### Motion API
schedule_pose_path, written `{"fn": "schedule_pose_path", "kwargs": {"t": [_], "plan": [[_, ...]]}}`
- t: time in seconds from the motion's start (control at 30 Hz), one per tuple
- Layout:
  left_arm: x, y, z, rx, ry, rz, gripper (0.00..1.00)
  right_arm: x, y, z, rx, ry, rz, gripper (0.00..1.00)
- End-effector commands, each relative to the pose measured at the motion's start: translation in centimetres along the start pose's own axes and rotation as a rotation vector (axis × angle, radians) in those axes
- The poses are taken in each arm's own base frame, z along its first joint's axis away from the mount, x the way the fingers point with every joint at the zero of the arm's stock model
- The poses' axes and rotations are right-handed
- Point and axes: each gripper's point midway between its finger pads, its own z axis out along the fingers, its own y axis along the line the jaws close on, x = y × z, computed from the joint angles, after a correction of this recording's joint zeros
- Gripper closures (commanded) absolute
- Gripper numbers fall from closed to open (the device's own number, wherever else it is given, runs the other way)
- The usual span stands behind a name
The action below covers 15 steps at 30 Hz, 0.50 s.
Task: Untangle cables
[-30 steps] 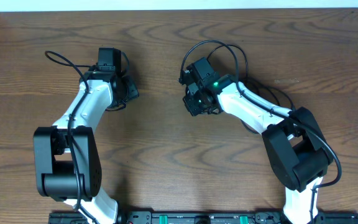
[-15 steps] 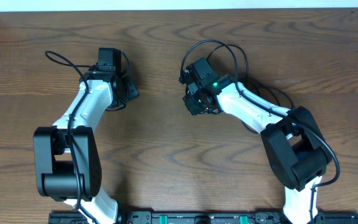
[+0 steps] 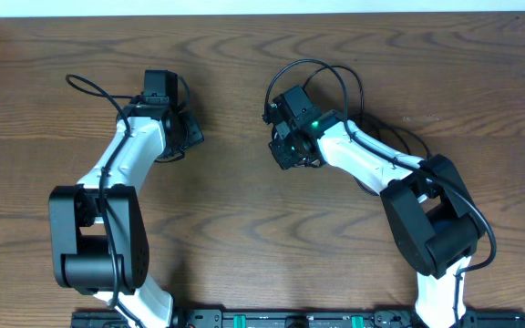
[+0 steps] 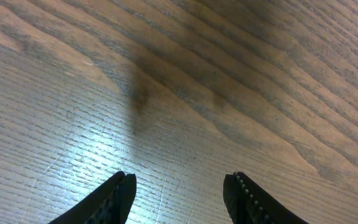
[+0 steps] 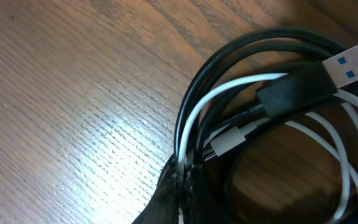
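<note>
Our right hand [image 5: 182, 182] is pinched shut on the cable bundle [image 5: 194, 134], close to the table [image 5: 73, 93]. There the black cable [image 5: 229, 56] and white cable [image 5: 229, 84] loop together beside a blue-tongued USB plug [image 5: 347, 65]. Our left hand [image 4: 179, 199] hangs half open over bare wood, holding nothing.

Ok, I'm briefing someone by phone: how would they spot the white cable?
On the wooden table, find the right gripper. At its tips lies a coil of black cable; the white cable is the thinner pale strand threaded through it.
</note>
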Motion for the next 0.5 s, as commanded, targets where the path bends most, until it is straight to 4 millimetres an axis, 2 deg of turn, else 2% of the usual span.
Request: {"fn": "schedule_pose_path", "kwargs": {"t": [0.0,0.03,0.2,0.23,0.33,0.37,0.47], "plan": [[0.4,0.3,0.4,-0.007,0.017,0.001,0.49,0.3,0.2,0.4,-0.007,0.011,-0.005,0.99],[0.4,0.4,0.4,-0.008,0.017,0.001,0.49,0.0,0.3,0.2,-0.015,0.005,-0.005,0.99],[0.7,-0.3,0.4,0.028,0.032,0.001,0.49,-3.9,3.0,-5.0,-0.220,-0.124,-0.006,0.99],[0.7,-0.4,0.4,0.038,0.037,0.001,0.44,-4.6,3.4,-6.2,-0.253,-0.151,-0.010,0.99],[0.9,-1.1,0.3,0.076,0.051,0.002,0.39,-6.4,4.5,-9.9,-0.338,-0.234,-0.028,0.99],[1.0,-1.7,0.3,0.108,0.060,0.002,0.34,-7.1,4.9,-12.0,-0.378,-0.278,-0.040,0.99],[1.6,-3.7,-0.1,0.229,0.092,0.070,0.33,-7.7,5.3,-14.7,-0.412,-0.330,-0.054,0.99]]}}
